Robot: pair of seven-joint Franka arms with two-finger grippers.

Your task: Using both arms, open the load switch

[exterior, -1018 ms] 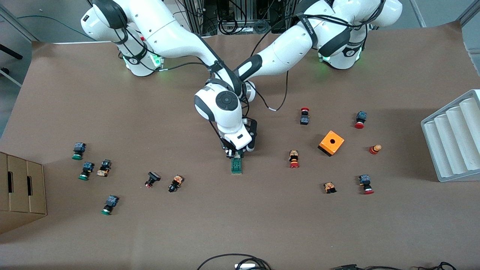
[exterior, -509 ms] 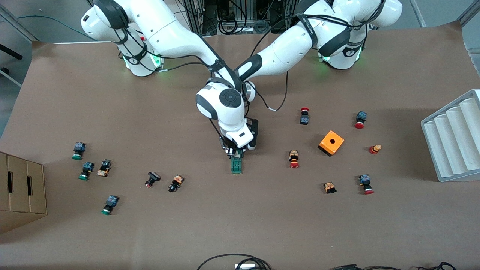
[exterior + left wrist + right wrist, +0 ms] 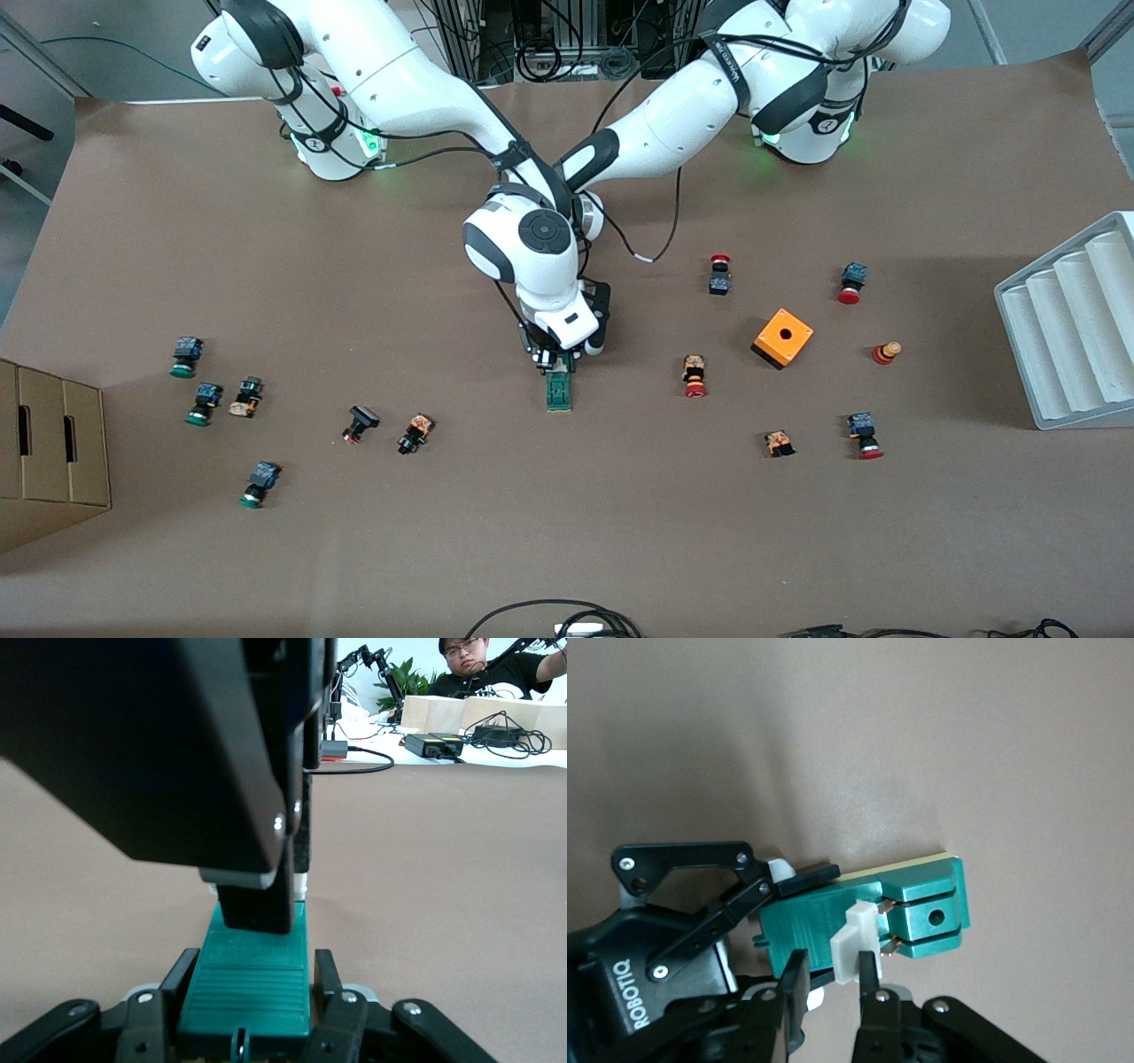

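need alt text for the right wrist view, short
The right gripper is shut on the white sliding piece of the green load switch, which lies flat on the brown table. The left gripper clamps the switch's body at one end.

"ROBOTIQ" stands in white letters on the black body of the left tool [image 3: 780, 881], beside the green load switch [image 3: 873, 921]; nothing else is legible

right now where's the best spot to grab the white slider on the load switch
Pinch the white slider across its two flat side faces, coming from above: it stands proud of the green load switch, as the right gripper does while the left gripper clamps the body's end.
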